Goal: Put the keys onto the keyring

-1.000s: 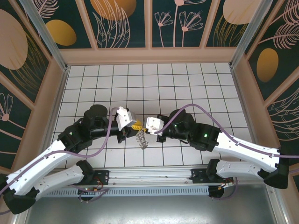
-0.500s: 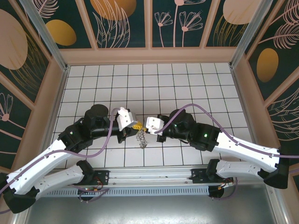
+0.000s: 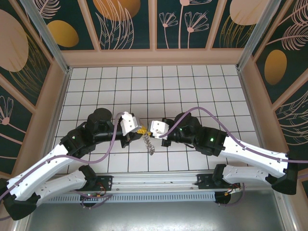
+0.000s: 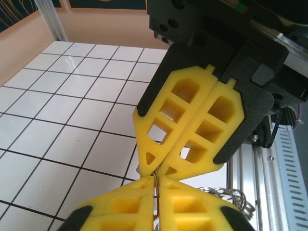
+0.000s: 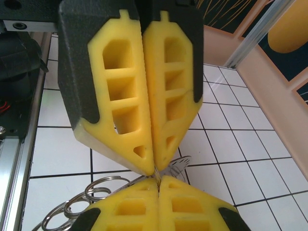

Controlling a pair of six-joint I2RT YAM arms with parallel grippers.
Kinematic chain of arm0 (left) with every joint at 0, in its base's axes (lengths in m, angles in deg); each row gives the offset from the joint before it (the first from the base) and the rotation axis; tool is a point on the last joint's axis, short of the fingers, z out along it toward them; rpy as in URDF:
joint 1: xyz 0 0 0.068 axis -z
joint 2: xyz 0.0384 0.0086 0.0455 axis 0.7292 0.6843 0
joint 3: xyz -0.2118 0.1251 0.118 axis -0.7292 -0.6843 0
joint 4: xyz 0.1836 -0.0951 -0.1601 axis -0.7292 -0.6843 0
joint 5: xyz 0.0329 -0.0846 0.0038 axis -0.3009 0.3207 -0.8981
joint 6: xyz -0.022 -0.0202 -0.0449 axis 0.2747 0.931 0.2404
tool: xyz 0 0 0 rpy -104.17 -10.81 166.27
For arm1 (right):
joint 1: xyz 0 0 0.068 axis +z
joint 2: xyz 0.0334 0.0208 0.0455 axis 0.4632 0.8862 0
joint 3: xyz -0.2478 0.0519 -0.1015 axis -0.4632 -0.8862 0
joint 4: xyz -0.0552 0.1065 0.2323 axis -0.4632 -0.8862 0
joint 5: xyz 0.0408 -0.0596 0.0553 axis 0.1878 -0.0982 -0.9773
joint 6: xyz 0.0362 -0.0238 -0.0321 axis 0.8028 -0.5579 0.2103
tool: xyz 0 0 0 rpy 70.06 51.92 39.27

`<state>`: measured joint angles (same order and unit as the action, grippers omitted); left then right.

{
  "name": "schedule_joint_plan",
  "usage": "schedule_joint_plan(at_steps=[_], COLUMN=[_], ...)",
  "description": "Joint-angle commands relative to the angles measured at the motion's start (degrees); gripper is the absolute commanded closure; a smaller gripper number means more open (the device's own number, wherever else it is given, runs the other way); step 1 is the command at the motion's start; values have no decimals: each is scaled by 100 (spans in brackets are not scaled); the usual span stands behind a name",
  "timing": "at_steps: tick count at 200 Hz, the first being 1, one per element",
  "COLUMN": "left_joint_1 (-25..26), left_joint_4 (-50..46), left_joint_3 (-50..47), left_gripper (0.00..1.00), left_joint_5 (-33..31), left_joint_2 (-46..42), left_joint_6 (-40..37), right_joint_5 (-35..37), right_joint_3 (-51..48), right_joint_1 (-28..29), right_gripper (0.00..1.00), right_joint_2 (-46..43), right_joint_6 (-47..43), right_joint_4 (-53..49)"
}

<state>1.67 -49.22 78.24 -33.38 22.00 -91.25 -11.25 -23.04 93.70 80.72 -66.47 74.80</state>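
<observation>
- Left gripper (image 3: 139, 130): fingers pressed together, pinching a thin strand of the keyring (image 3: 150, 144), tip to tip with the other gripper.
- The keyring dangles just below the meeting fingertips, with its metal loops bunched under them.
- Right gripper (image 3: 147, 132): fingers likewise pressed together, pinching the same strand at its tips.

**Counts: 2 arms, 2 grippers, 4 fingers, 1 keyring**

Arms: 2, the left arm (image 3: 53, 163) and the right arm (image 3: 250, 149). Grippers: 2, the left gripper (image 3: 140, 130) and the right gripper (image 3: 147, 133). Yellow fingers (image 5: 120, 96): 4, two per gripper. Keyring (image 3: 149, 144): 1, a single chain strand. Metal loops (image 5: 72, 208) on it: at least 3, exact number unclear, they overlap. Purple cables (image 3: 196, 109): 2, one per arm. Tiled tabletop (image 3: 144, 86): 1.
</observation>
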Motion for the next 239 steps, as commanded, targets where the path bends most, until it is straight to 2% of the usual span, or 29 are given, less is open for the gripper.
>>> schedule_joint_plan(at_steps=[1,38,62,84,96,163,175,197,218,239], left_joint_1=[-2,-2,-1,-6,-5,0,0,0,-5,-6], left_joint_4=[90,272,773,1491,1817,2940,3100,3188,2935,1980], left_joint_3=[-66,-121,-302,-556,-681,-1173,-1252,-1290,-1175,-785], left_gripper=[100,100,100,100,100,100,100,100,100,100], left_joint_5=[-134,-55,71,303,388,821,867,919,892,676], left_joint_2=[-30,-179,-500,-794,-888,-1000,-1061,-1144,-1107,-824], left_joint_6=[-69,-53,96,349,444,843,917,970,926,679], right_joint_5=[-214,-212,-259,-467,-542,-796,-786,-735,-603,-353], right_joint_3=[182,157,116,6,-41,-101,-120,-106,-82,-66], right_joint_1=[49,43,45,49,43,41,44,49,43,45], right_gripper=[100,100,100,89,88,86,89,100,100,100], right_joint_2=[-142,-182,-194,-253,-290,-384,-374,-379,-405,-443], right_joint_6=[-26,0,24,87,105,171,166,124,61,-34], right_joint_4=[312,348,401,548,631,790,810,816,797,721])
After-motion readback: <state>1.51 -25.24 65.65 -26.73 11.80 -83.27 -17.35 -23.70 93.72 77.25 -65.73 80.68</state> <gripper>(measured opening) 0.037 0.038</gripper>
